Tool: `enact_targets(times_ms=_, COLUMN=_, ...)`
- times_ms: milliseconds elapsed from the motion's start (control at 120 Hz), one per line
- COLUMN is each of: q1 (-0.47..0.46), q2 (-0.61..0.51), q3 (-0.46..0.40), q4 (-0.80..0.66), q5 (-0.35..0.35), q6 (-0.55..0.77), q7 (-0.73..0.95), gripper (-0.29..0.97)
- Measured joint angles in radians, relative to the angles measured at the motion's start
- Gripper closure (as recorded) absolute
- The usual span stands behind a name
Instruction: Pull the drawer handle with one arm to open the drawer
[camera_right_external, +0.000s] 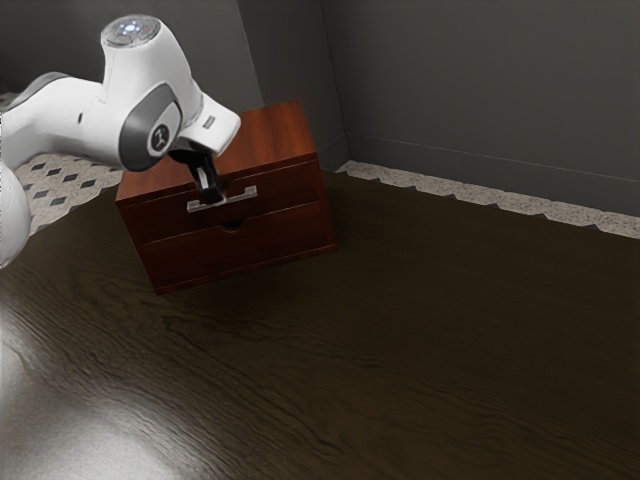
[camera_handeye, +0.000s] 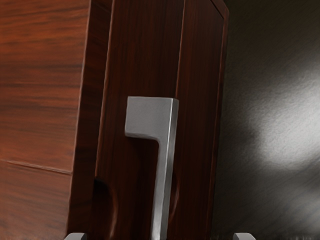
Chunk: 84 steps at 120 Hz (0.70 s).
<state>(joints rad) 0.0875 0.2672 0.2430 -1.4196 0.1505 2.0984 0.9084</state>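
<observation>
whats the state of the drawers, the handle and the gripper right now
gripper: open, fingers either side of the handle, not clamped
handle: between the fingers, ungripped
upper drawer: looks shut, front level with the lower one
lower drawer: shut

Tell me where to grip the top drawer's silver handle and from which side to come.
Grip the handle on its long straight bar, coming squarely at the top drawer's front with one finger on each long side. The bar appears to stand off the wood on bent ends, leaving room behind it.
</observation>
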Motion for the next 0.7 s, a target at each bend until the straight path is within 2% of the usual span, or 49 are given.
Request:
enact_targets(times_ms=192, q1=-0.012, q2=0.001, q3=0.007, q4=-0.02, q5=0.032, q6=0.024, q7=0.005, gripper=0.37)
enact_targets(times_ms=450, q1=-0.018, q2=0.007, q3=0.007, q4=-0.051, q5=0.039, q6=0.056, q7=0.005, gripper=0.55)
enact_targets(times_ms=700, q1=-0.018, q2=0.029, q3=0.03, q4=-0.049, q5=0.038, q6=0.076, q7=0.001, gripper=0.61)
